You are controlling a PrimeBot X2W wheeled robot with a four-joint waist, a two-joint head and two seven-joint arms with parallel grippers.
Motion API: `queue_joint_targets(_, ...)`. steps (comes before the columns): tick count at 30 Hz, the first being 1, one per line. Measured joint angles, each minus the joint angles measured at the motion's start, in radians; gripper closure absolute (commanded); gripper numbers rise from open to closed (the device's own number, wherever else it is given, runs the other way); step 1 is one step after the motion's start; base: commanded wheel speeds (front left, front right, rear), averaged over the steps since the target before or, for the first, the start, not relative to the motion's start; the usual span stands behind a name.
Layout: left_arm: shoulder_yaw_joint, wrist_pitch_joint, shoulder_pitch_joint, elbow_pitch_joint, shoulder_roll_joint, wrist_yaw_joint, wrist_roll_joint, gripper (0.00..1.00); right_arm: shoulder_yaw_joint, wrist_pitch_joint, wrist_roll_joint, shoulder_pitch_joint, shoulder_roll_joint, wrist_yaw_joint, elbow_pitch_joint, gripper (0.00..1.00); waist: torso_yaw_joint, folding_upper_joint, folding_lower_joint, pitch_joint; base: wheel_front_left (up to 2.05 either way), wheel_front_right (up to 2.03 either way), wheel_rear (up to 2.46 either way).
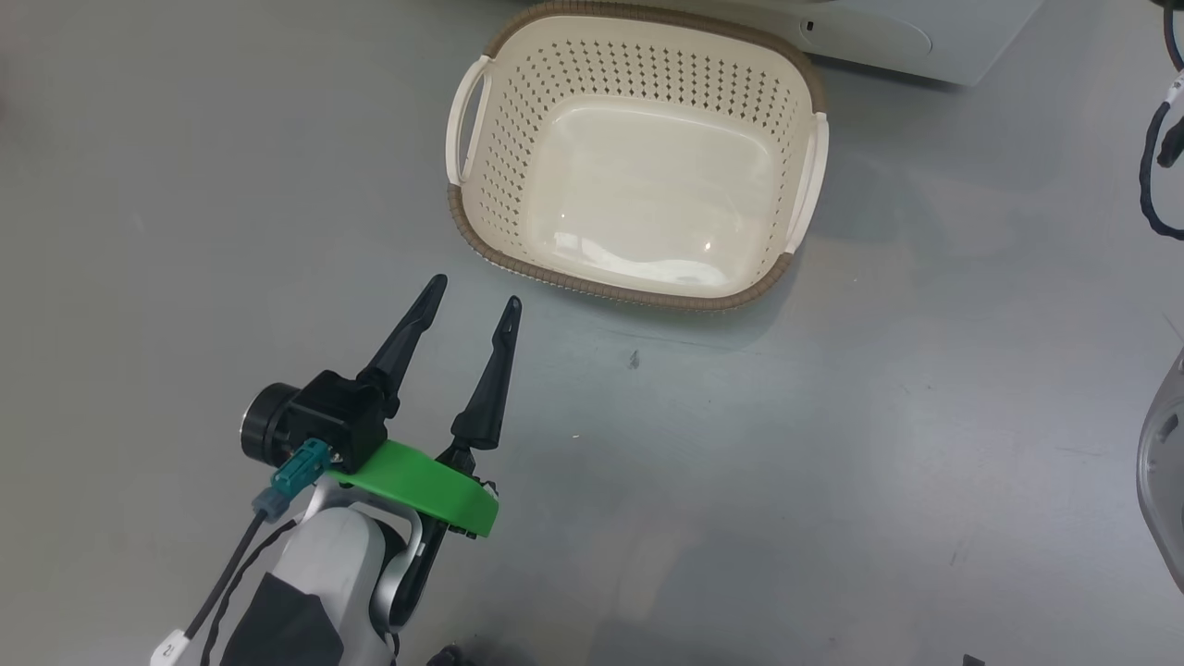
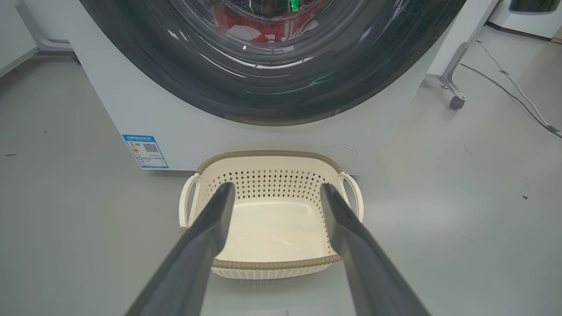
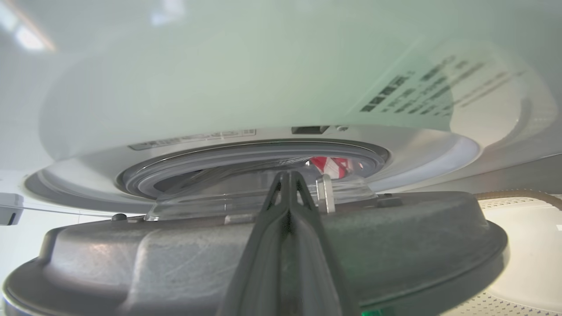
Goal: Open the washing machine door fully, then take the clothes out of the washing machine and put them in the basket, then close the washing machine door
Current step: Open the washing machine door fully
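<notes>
The cream basket sits on the grey floor right in front of the white washing machine, and nothing lies in it. My left gripper hovers open just short of the basket's near rim, fingers apart and holding nothing. In the right wrist view the washing machine door stands ajar, its grey inner side and glass bowl a gap away from the rubber-ringed mouth. My right gripper is shut, fingers pressed together over that inner side. The red and white clothes lie inside the drum and also show through the door glass.
A wheeled stand leg and floor cables lie to the machine's right. Dark cables hang at the head view's right edge, above a grey translucent curved part. A blue label marks the machine's lower left corner.
</notes>
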Motion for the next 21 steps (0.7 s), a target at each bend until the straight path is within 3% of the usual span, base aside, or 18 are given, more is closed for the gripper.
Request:
queue_joint_targets(12, -0.006, 0.0, 0.0, 0.011, 0.0, 0.008, -0.008, 0.0, -0.006, 0.021, 0.018, 0.021, -0.002, 0.002, 0.04, 1.0, 0.001, 0.0, 0.0, -0.035, 0.0, 0.0, 0.0)
queue_joint_targets(21, 0.002, 0.0, 0.001, 0.021, 0.0, 0.009, -0.005, 0.0, -0.006, 0.041, 0.039, 0.071, 0.006, 0.026, 0.071, 1.0, -0.007, 0.0, 0.0, -0.079, 0.0, 0.0, 0.0)
